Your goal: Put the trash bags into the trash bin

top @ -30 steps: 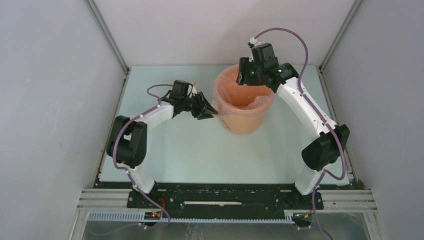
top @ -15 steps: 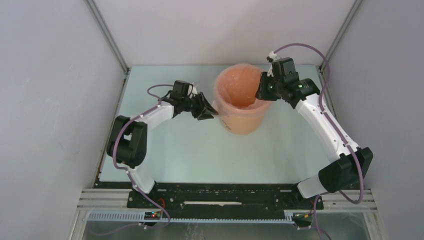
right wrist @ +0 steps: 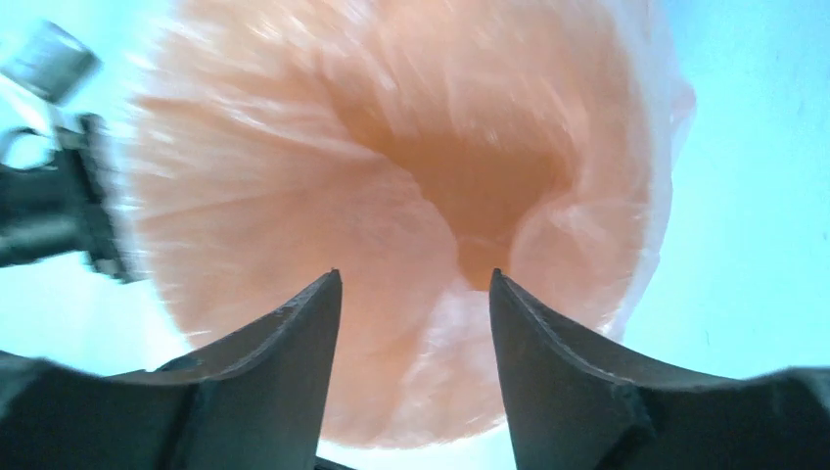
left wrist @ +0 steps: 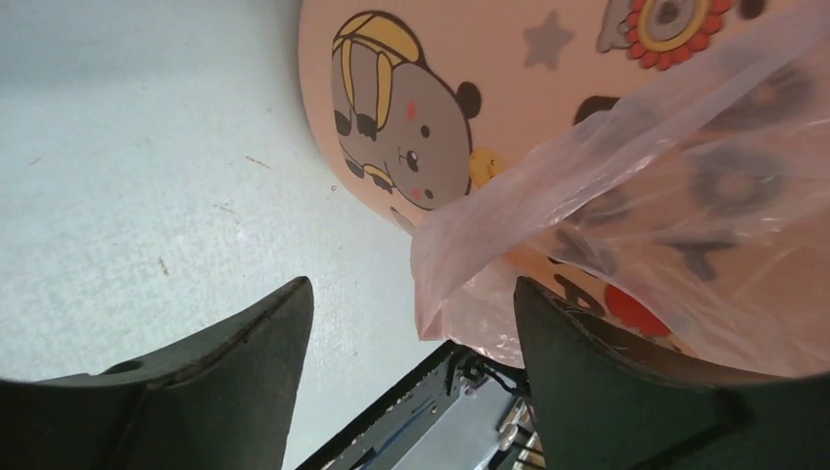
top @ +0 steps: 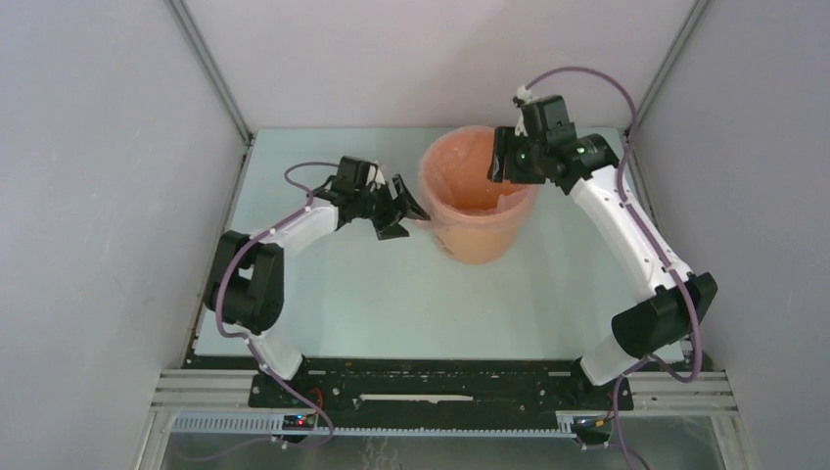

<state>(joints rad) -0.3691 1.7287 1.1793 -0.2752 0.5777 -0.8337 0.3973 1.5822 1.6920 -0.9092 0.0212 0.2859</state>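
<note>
The orange-tan trash bin [top: 482, 238] stands upright at the back middle of the table. The pale-pink trash bag [top: 468, 178] lines its inside and folds over the rim. My left gripper [top: 407, 215] is open beside the bin's left wall. In the left wrist view a loose corner of the bag [left wrist: 460, 284] hangs between the open gripper's [left wrist: 411, 308] fingers, over the bin's cartoon-printed wall [left wrist: 323, 69]. My right gripper [top: 499, 168] is open and empty above the bin's right rim. In the right wrist view this gripper [right wrist: 413, 282] looks down into the lined bin [right wrist: 391, 166].
The pale table [top: 343, 294] is boxed in by grey walls on the left, right and back. A black metal rail [top: 440, 380] with the arm bases runs along the near edge.
My left gripper has opened and let go of the bag's edge at the bin's left side. My right gripper shifted a little to the right over the bin's right rim.
</note>
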